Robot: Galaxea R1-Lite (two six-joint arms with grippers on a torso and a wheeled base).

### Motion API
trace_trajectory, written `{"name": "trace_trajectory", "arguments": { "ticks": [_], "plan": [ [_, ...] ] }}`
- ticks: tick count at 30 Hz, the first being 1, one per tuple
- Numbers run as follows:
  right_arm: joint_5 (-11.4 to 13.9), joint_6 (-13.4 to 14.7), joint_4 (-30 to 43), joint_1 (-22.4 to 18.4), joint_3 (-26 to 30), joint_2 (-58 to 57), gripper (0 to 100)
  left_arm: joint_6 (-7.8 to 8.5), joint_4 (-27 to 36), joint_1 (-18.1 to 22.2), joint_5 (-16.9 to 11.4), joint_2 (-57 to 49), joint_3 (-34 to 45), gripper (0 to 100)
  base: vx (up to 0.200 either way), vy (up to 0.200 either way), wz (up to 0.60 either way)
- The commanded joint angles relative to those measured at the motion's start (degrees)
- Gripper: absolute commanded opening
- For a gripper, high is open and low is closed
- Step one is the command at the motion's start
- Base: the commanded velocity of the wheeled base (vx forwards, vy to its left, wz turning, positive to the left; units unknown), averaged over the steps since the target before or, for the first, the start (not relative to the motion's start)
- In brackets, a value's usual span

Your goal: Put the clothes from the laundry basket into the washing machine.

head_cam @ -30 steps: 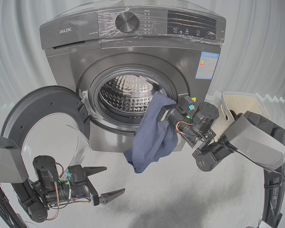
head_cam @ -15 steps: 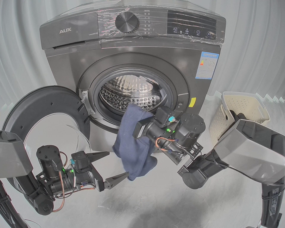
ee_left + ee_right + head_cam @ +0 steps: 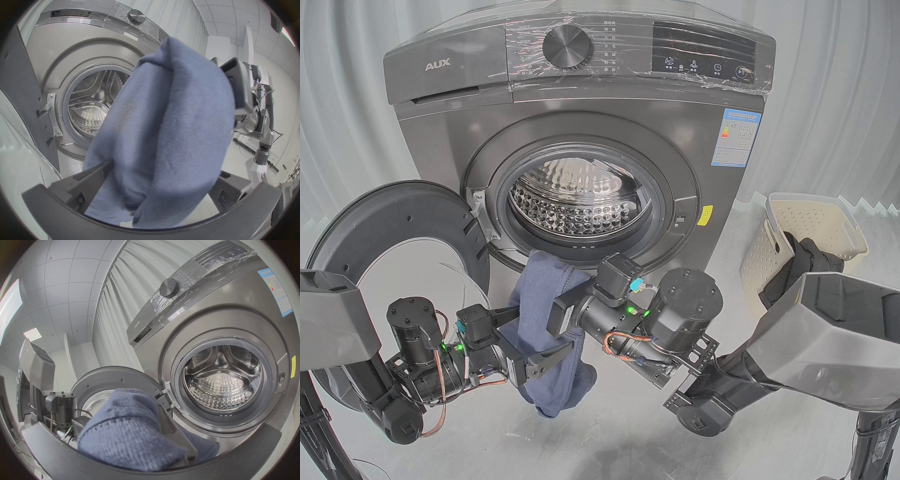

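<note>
A blue garment (image 3: 550,350) hangs in front of the washing machine (image 3: 575,125), just below its open drum (image 3: 575,200). My right gripper (image 3: 553,315) is shut on the garment's upper part; in the right wrist view the blue cloth (image 3: 131,433) is bunched between its fingers (image 3: 175,430). My left gripper (image 3: 534,337) is open, one finger on each side of the hanging cloth. In the left wrist view the garment (image 3: 168,131) hangs between those fingers (image 3: 90,175). The cream laundry basket (image 3: 812,219) stands at the right with a dark garment (image 3: 800,265) draped over its rim.
The round washer door (image 3: 381,231) is swung open to the left, close behind my left arm. The floor (image 3: 625,437) in front of the machine is bare grey. Pale curtains hang behind the machine.
My right gripper has carried the blue garment down and to the left, away from the drum opening. My left gripper has moved right until its open fingers straddle the cloth.
</note>
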Motion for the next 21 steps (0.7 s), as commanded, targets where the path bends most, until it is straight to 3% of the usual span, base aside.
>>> {"name": "trace_trajectory", "arguments": {
  "ticks": [1, 10, 21],
  "plan": [
    [-0.2, 0.1, -0.4, 2.0, 2.8, -3.0, 0, -0.1, 0.0, 0.2, 0.7, 1.8, -0.8, 100, 0.0, 0.0, 0.0],
    [-1.3, 0.8, -0.7, 4.3, 6.9, -6.0, 0, -0.19, 0.0, 1.9, 1.2, 2.6, -1.8, 100, 0.0, 0.0, 0.0],
    [-1.4, 1.2, -0.7, 5.4, 7.1, -6.3, 0, -0.54, -0.1, 1.5, 1.2, 4.1, -2.2, 100, 0.0, 0.0, 0.0]
  ]
}}
